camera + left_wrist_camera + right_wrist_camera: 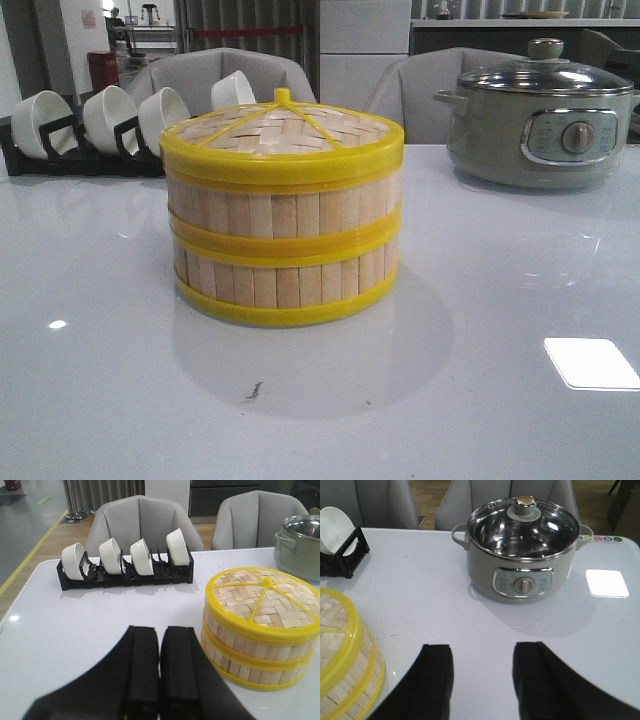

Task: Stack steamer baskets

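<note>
Two steamer baskets stand stacked in the middle of the table, the upper basket (285, 205) on the lower basket (285, 280), with the woven bamboo lid (283, 132) on top. The stack also shows in the left wrist view (260, 640) and partly in the right wrist view (347, 665). My left gripper (160, 635) is shut and empty, above the table beside the stack. My right gripper (482, 655) is open and empty, above bare table beside the stack. Neither gripper shows in the front view.
A black rack (60, 155) with several white bowls (110, 115) stands at the back left. A grey electric pot (540, 125) with a glass lid stands at the back right. Grey chairs (220, 70) are behind the table.
</note>
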You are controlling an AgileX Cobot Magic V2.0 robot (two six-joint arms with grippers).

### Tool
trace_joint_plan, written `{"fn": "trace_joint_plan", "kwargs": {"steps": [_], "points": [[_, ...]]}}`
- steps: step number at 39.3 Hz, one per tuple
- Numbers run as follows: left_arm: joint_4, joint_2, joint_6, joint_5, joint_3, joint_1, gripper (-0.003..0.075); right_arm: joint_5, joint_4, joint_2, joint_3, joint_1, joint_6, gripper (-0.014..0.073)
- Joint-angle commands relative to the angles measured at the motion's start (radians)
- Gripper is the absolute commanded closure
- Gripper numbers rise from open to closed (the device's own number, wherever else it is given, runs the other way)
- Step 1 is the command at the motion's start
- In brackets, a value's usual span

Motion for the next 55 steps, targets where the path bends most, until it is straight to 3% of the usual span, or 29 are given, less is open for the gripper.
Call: {"fn": "trace_joint_plan", "kwargs": {"steps": [1,18,26,30,55], "points": [[-0.002,0.007,-0.007,-0.089,-0.026,0.003,0.0632,-0.132,-0.001,-0.116,0.090,-0.017,-0.011,0.0201],[-0.002,0.007,-0.007,-0.089,-0.026,0.003,0.0632,-0.376,-0.001,-0.477,0.526,-0.018,-0.011,0.0218],[-0.002,0.007,-0.007,-0.089,-0.026,0.003,0.0632,-0.410,-0.001,-0.563,0.653,-0.018,-0.011,0.0381],[-0.002,0.007,-0.007,-0.089,-0.026,0.003,0.0632,-0.404,-0.001,-0.589,0.684,-0.018,-0.011,0.0557],[-0.002,0.007,-0.007,-0.089,-0.026,0.003,0.0632,-0.319,-0.001,-0.605,0.693,-0.018,-0.011,0.0538]]}}
